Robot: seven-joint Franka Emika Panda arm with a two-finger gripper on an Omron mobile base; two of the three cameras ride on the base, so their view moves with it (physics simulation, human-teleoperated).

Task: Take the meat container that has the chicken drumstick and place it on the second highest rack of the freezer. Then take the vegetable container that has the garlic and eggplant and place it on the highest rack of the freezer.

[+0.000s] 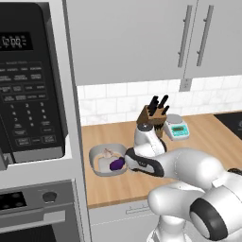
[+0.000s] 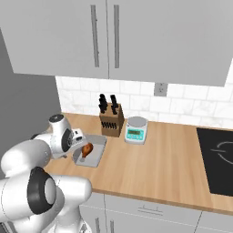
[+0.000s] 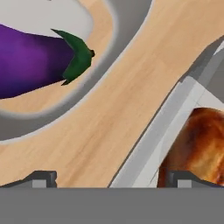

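Observation:
The meat container, a shallow light-grey tray, lies on the wooden counter with the orange-brown chicken drumstick inside. Just to its left stands the rounded grey vegetable bowl, holding the purple eggplant and the pale garlic. My gripper hangs low over the tray's left wall, open. In the hand view the finger tips straddle that tray wall, with the drumstick to the right and the eggplant at upper left. The freezer is out of view.
Behind the containers stand a knife block and a small kitchen scale against the tiled wall. A black cooktop lies at the right. A microwave and oven fill the tall unit on the left. Wall cabinets hang overhead.

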